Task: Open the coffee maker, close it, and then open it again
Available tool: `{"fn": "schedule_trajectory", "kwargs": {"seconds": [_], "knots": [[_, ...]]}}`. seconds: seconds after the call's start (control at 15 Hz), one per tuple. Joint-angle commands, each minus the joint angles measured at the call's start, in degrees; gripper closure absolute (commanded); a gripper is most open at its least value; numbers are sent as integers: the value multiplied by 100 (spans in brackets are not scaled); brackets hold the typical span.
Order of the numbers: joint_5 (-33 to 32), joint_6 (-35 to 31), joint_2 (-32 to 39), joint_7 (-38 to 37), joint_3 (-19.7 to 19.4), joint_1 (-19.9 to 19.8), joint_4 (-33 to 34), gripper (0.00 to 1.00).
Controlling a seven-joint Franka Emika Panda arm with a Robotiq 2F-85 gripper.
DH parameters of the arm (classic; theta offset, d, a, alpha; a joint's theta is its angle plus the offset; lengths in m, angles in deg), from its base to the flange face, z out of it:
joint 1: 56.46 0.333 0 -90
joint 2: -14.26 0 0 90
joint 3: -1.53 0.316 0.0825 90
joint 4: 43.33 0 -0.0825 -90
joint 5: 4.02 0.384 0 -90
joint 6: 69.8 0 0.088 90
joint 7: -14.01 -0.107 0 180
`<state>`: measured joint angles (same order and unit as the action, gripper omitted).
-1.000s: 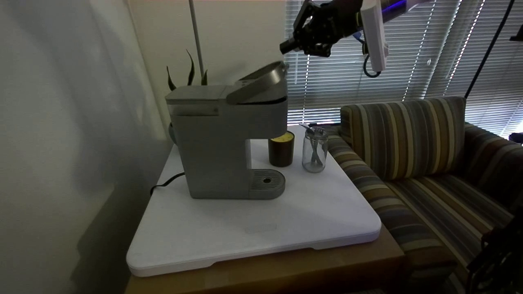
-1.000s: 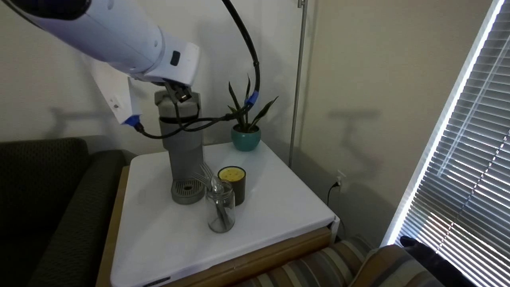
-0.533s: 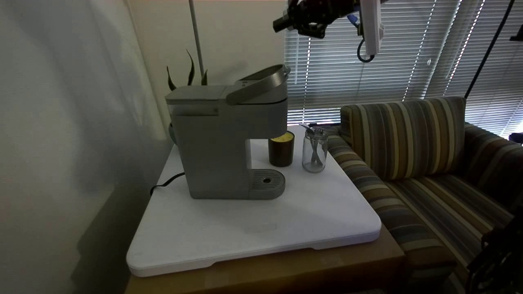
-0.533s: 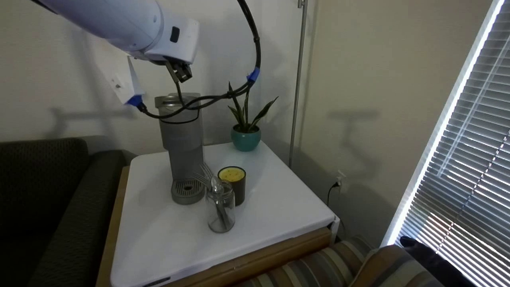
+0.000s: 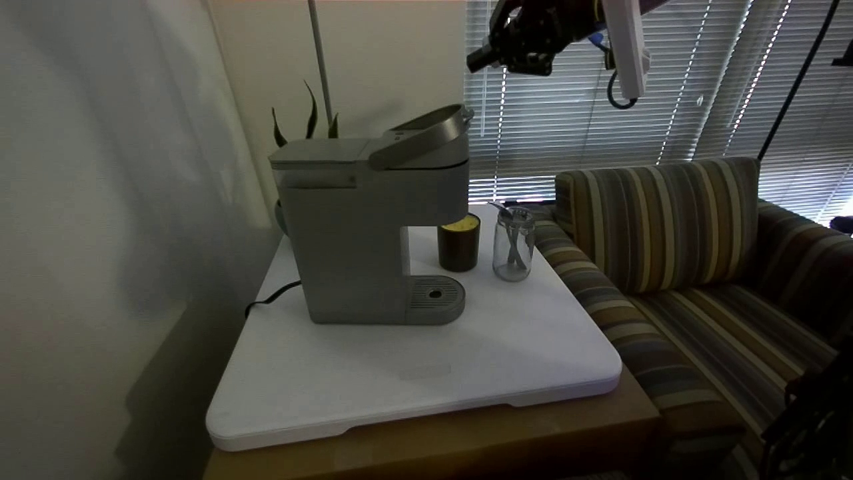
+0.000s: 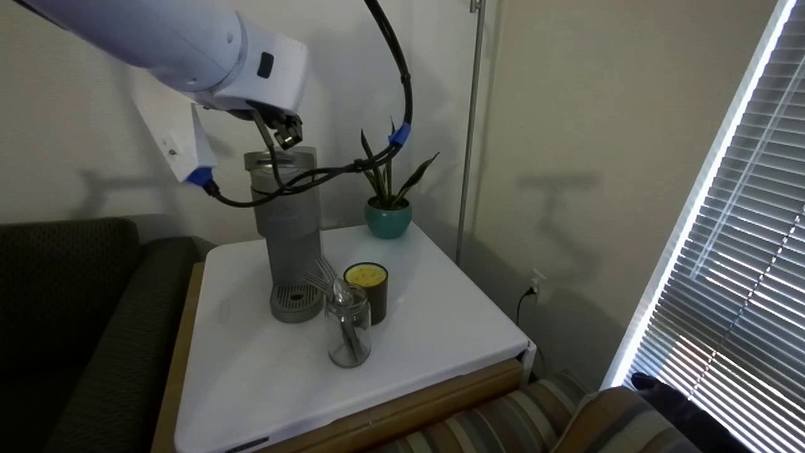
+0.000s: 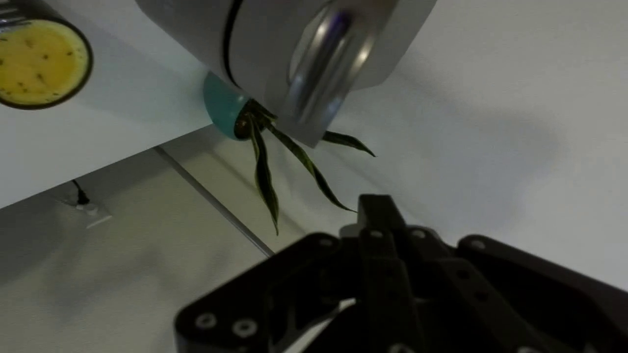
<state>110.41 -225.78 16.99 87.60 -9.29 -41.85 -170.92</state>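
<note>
Closed, empty tool [image 5: 480,59] sits 1 o'clock of coffee maker [image 5: 360,240] in an exterior view, should probably hook under handle [image 7: 327,68].

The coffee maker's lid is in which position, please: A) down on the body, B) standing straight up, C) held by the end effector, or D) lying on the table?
A: in an exterior view, only a thin dark seam shows between the lid and the body.

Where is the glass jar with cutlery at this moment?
In an exterior view, the glass jar stands on the white tabletop, right of the dark cup and left of the striped sofa.
</note>
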Motion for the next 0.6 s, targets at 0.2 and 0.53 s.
{"fn": "schedule_trajectory", "kwargs": {"seconds": [0.2,0.53], "knots": [[-199,-481,-354,-286,35,45,-641,100],[-190,-158,-105,-531,56,130,-675,100]]}}
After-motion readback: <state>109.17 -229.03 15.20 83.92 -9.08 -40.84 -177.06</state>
